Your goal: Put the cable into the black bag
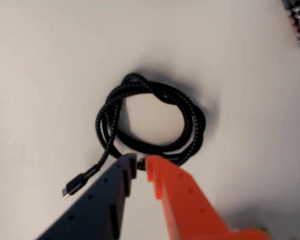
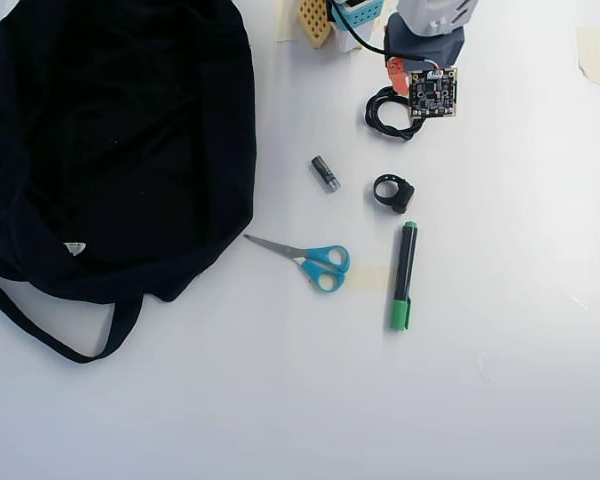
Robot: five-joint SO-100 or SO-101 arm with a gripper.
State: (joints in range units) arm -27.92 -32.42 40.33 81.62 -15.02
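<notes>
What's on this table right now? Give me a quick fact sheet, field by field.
target item: thin black braided cable, loosely coiled, plug end free
end effector: one dark blue and one orange finger, tips at the coil's edge, nearly closed; grip unclear
container: large floppy black fabric bag, far to the left in the overhead view
other items: blue-handled scissors, green marker pen, small black ring clip, small dark cylinder
</notes>
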